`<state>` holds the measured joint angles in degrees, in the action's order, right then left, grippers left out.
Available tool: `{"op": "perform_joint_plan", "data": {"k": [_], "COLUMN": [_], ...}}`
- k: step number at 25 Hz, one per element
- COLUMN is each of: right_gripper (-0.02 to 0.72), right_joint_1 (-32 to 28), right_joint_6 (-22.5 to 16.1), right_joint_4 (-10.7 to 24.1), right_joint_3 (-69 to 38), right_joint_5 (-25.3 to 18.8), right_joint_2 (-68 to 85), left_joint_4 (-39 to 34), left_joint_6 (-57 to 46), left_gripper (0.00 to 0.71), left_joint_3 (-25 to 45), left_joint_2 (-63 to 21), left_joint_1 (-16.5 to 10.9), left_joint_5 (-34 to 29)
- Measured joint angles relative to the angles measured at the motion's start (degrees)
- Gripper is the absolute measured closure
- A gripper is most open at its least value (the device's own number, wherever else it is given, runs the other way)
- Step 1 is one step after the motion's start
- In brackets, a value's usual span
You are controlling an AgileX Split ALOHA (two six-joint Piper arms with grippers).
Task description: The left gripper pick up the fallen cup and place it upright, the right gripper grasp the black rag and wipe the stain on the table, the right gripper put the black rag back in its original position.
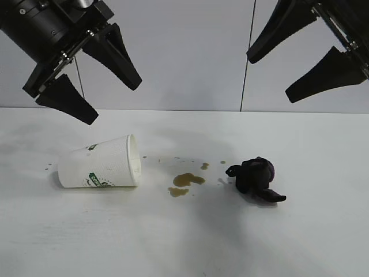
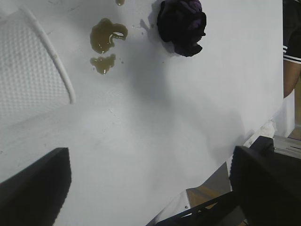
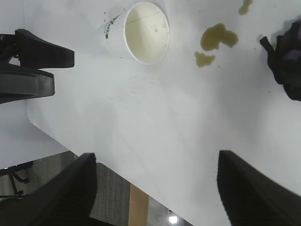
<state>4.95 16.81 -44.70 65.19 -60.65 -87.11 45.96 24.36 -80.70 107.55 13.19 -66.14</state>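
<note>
The white paper cup (image 1: 98, 164) with green print lies on its side at the table's (image 1: 184, 242) left, its mouth toward the stain (image 1: 185, 182). That stain is a yellowish-brown blotch with small droplets at the middle. To its right lies the black rag (image 1: 253, 176), bunched up. My left gripper (image 1: 115, 103) hangs open above the cup, holding nothing. High at the upper right, my right gripper (image 1: 268, 78) is open and empty too. The left wrist view shows the cup (image 2: 28, 70), stain (image 2: 106, 37) and rag (image 2: 182, 26). The right wrist view looks into the cup's mouth (image 3: 143, 33).
The table's edge (image 2: 225, 160) shows in the left wrist view, with floor beyond, and again in the right wrist view (image 3: 108, 165). A person's arm (image 2: 290, 70) shows at the side past the table. A grey panelled wall (image 1: 190, 52) stands behind the table.
</note>
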Motion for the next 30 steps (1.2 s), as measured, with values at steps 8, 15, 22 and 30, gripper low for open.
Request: {"op": "perform_joint_plan", "data": {"k": [8, 15, 22, 30], "right_gripper": [0.209, 0.209, 0.209, 0.209], "right_joint_1": [0.00, 0.00, 0.00, 0.00], "right_joint_6": [0.00, 0.00, 0.00, 0.00], "right_joint_4": [0.00, 0.00, 0.00, -0.05], "right_joint_3": [0.06, 0.06, 0.06, 0.06], "right_joint_5": [0.00, 0.00, 0.00, -0.06], "right_joint_2": [-0.06, -0.06, -0.06, -0.06], "left_joint_4": [0.00, 0.00, 0.25, 0.25], "left_joint_6": [0.00, 0.00, 0.00, 0.31], "left_gripper": [0.053, 0.053, 0.053, 0.053], "left_joint_3": [-0.07, -0.07, -0.07, -0.50], "left_joint_2": [0.00, 0.00, 0.00, 0.00], "left_joint_1": [0.00, 0.00, 0.00, 0.00], "left_joint_5": [0.00, 0.00, 1.86, 1.45]}}
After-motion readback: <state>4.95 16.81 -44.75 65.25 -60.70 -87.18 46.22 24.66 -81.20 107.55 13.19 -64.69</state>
